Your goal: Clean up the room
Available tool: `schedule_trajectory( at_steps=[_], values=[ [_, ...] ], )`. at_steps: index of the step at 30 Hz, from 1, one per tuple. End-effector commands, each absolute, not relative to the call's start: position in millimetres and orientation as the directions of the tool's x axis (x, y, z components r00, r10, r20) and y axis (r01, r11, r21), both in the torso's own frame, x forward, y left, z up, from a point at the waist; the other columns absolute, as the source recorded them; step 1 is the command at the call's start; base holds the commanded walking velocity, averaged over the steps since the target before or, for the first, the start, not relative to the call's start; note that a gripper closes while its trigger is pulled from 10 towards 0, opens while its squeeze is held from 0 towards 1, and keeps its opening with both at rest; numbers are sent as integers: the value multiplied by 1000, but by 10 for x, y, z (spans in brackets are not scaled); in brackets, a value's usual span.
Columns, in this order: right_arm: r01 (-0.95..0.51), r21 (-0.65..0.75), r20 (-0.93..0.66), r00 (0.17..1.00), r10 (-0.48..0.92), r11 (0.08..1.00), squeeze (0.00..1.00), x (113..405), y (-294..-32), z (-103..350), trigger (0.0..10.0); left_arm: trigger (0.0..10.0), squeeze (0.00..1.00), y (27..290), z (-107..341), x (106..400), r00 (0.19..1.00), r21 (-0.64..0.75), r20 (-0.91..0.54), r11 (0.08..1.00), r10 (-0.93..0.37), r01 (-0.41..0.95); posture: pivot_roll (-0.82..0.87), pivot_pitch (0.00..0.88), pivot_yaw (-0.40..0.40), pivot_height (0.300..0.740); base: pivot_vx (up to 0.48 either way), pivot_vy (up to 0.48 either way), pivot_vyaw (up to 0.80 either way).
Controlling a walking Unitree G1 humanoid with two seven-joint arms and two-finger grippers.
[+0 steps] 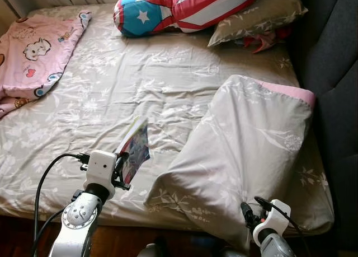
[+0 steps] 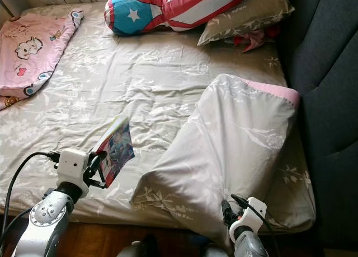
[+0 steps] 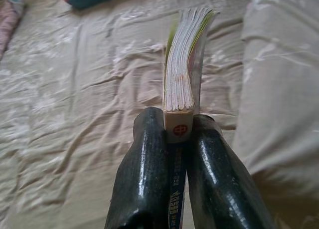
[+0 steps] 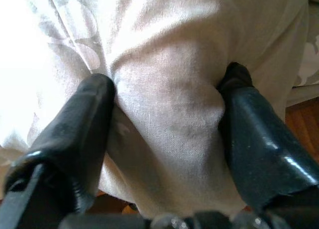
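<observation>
In the left eye view we see the bed (image 1: 140,83) under a grey floral sheet, and our left end effector (image 1: 124,168) holds a thin book (image 1: 134,148) upright above its near edge, fingers pressed onto the spine end. Just to its right a large grey pillow (image 1: 246,156) with a pink edge leans across the bed's near corner; a pink cartoon blanket (image 1: 33,55) lies at the far left, and a star-and-stripe cushion (image 1: 179,8) rests by a second grey pillow (image 1: 257,16) at the head. In the left wrist view we see both black fingers (image 3: 142,174) clamped on the book's spine, pages fanning away over the sheet. In the right wrist view our right end effector (image 4: 169,104) is spread, with a bulging fold of the large grey pillow between its fingers (image 4: 79,124).
</observation>
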State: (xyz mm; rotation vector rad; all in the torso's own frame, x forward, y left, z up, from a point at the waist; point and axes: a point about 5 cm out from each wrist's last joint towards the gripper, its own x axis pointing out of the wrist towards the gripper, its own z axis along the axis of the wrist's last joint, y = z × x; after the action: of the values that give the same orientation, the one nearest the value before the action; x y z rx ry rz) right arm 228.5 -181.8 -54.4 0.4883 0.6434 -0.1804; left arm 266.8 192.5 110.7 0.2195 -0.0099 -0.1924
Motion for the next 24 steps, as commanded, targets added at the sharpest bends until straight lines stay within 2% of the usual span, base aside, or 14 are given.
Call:
schedule_trajectory(
  at_steps=[1,15,24],
  values=[
    [262,406,-710,694,121,876,0,1989,-1464,-763,0,10000,0,1920,1154,2637,980,230,6,954,-198,191,58,296,127,740,0,0,0],
    [243,362,-692,717,85,900,0,2057,-1489,-720,0,10000,0,1845,1127,2660,978,223,6,953,-210,204,41,277,111,740,0,0,0],
    [247,302,-686,727,30,921,0,2165,-1607,-658,0,10000,0,1810,1127,2737,979,212,17,958,-203,194,16,261,97,740,0,0,0]
  ],
)
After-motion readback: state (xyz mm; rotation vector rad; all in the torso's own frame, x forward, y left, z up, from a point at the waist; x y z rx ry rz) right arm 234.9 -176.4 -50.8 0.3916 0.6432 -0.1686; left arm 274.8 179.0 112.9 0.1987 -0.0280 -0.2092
